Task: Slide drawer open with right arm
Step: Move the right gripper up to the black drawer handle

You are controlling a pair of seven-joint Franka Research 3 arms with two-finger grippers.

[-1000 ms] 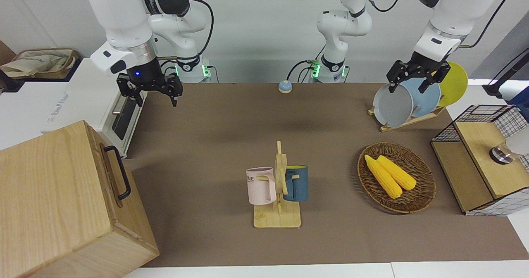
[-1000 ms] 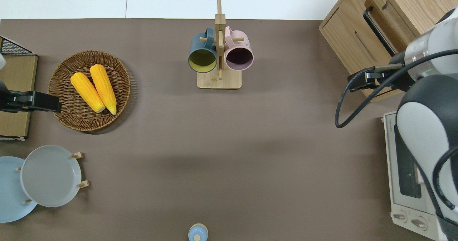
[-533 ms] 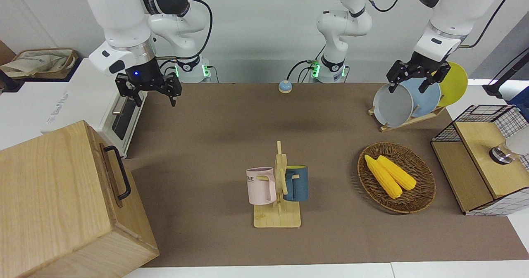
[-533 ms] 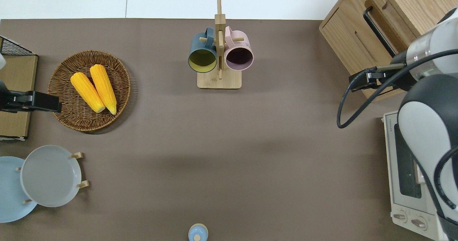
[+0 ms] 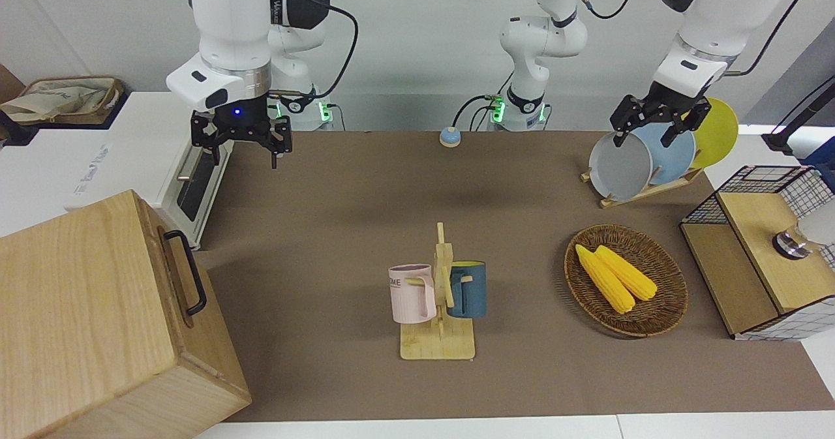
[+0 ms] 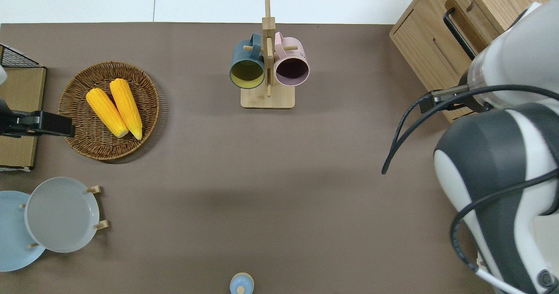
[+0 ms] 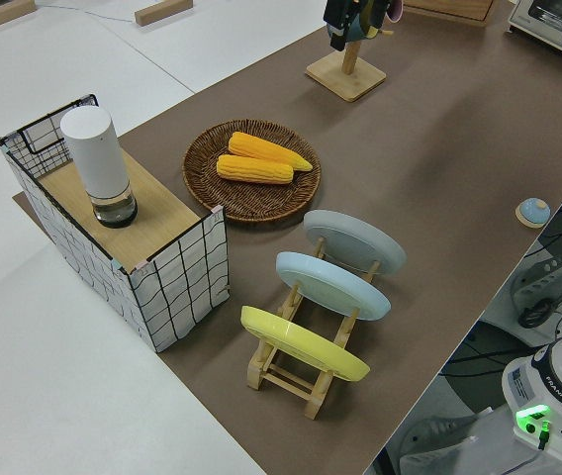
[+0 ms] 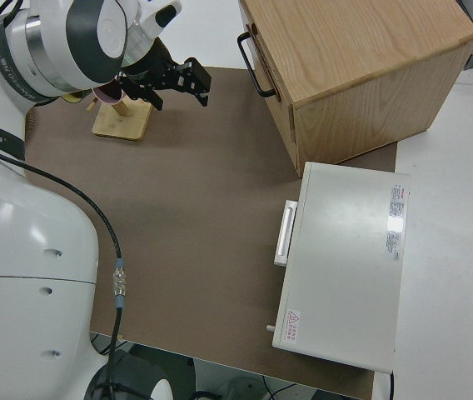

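Note:
The drawer (image 5: 177,276) sits shut in the front of a big light-wood box (image 5: 85,321) at the right arm's end of the table. Its black bar handle (image 5: 187,272) (image 6: 459,32) (image 8: 253,60) stands free. My right gripper (image 5: 242,151) (image 8: 178,87) hangs open and empty in the air, with a blue light at its wrist. It is apart from the handle, over the brown mat near the corner of the white toaster oven (image 5: 163,165). The overhead view hides most of it under the arm's own links. The left arm is parked.
A mug stand (image 5: 438,308) with a pink and a blue mug stands mid-table. A wicker basket (image 5: 659,315) of corn, a plate rack (image 5: 642,188) and a wire-mesh box (image 5: 763,250) fill the left arm's end. A small blue bell (image 5: 450,137) sits near the robots.
The right arm has swung its upper links toward the table's middle. Its gripper has shifted slightly that way and turned at the wrist, still open. The left arm has not moved.

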